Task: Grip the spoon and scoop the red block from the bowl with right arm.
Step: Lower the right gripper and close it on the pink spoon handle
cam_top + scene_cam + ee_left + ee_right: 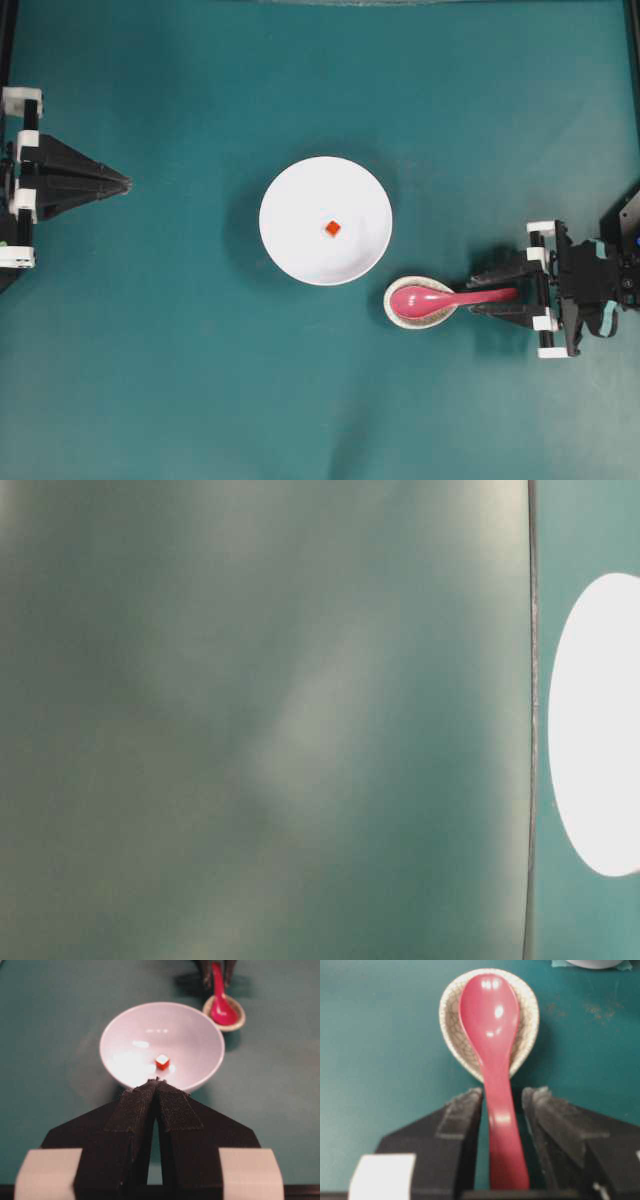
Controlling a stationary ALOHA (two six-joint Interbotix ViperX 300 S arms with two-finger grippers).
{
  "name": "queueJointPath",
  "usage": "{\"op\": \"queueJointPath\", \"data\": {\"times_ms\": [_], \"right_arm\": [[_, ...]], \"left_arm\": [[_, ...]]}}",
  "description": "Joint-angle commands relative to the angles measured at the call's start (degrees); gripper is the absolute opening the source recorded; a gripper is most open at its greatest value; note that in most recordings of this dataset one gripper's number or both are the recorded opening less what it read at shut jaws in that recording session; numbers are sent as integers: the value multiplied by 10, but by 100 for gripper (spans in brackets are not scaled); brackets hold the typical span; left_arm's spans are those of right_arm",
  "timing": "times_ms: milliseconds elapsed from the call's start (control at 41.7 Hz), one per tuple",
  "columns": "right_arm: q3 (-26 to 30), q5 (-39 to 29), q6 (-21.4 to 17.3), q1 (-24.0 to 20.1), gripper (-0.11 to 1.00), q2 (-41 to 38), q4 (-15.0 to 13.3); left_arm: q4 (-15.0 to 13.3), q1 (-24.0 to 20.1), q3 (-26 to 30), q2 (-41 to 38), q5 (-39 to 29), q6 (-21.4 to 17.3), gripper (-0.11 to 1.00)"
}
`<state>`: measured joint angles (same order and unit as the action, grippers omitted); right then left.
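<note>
Right gripper point(502, 1105) open, one finger on each side of the spoon point(492, 1060) handle with a gap visible on both sides, nothing gripped. Just ahead of its fingertips the spoon's scoop sits in a speckled spoon rest point(451, 1025); beyond that, slightly off to one side, the bowl point(290, 250) with the red block point(332, 228) near its centre, nothing between. Farthest off across the teal table point(180, 380), left gripper point(157, 1082) pressed shut and empty, pointing at the bowl.
</note>
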<state>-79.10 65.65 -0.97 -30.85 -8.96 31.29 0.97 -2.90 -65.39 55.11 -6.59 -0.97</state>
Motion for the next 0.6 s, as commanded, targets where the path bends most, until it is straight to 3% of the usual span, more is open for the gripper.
{"op": "queueJointPath", "data": {"times_ms": [0, 575], "right_arm": [[3, 6, 1, -4, 46, 4, -1], [-3, 13, 12, -11, 45, 4, -6]], "left_arm": [[2, -2, 13, -4, 4, 0, 0], [1, -2, 13, -4, 4, 0, 0]]}}
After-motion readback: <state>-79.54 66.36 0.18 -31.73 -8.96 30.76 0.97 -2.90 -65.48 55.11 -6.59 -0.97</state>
